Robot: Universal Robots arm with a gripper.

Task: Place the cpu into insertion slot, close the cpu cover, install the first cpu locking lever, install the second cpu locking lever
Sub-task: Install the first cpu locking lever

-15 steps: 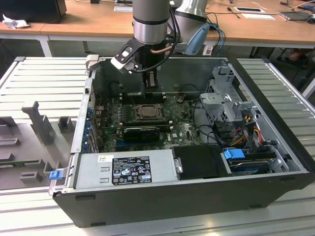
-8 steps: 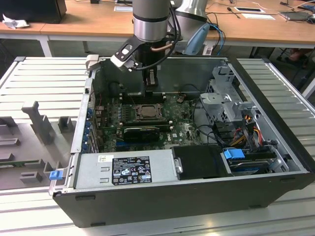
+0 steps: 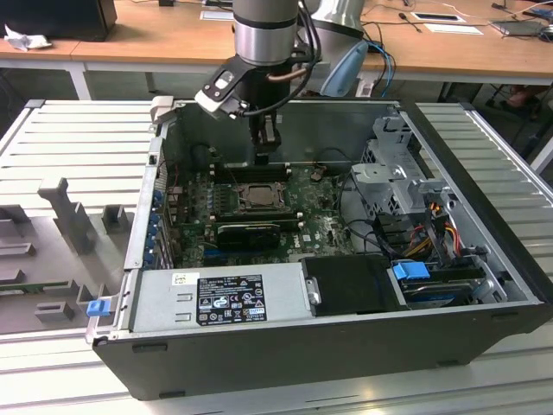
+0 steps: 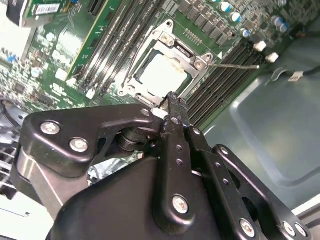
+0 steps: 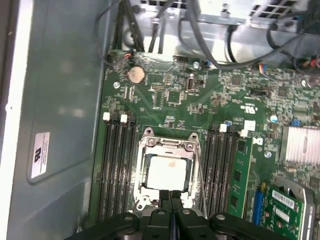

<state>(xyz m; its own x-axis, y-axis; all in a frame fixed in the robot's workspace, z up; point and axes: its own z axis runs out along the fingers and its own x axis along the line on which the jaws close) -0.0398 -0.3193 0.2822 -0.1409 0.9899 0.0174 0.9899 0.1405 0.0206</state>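
An open computer case (image 3: 285,346) lies on its side on a slatted metal table (image 3: 69,147), seen from above in the exterior view. A robot arm (image 3: 263,35) reaches down into it from the far side. Its gripper (image 3: 264,156) hangs over the green motherboard (image 3: 320,226), at the far edge of the insertion slot (image 5: 141,202), roughly mid-case. In the first wrist view its two black fingers (image 5: 164,200) are pressed together with nothing between them. The cpu (image 5: 167,171), a pale square chip, sits in the slot. The cpu cover (image 5: 168,146), a silver metal frame, lies down around the chip's edges, and the chip's top shows through the cut-out. In the second wrist view a thin metal lever (image 4: 235,65) runs out from one corner of the socket across black memory slots (image 4: 220,80). On the near side of the socket sits a long black card (image 3: 251,232). Nearer still, a grey power supply (image 3: 225,298) lies along the case's near wall. Cables and a drive cage (image 3: 402,177) fill the case's end at the exterior view's right
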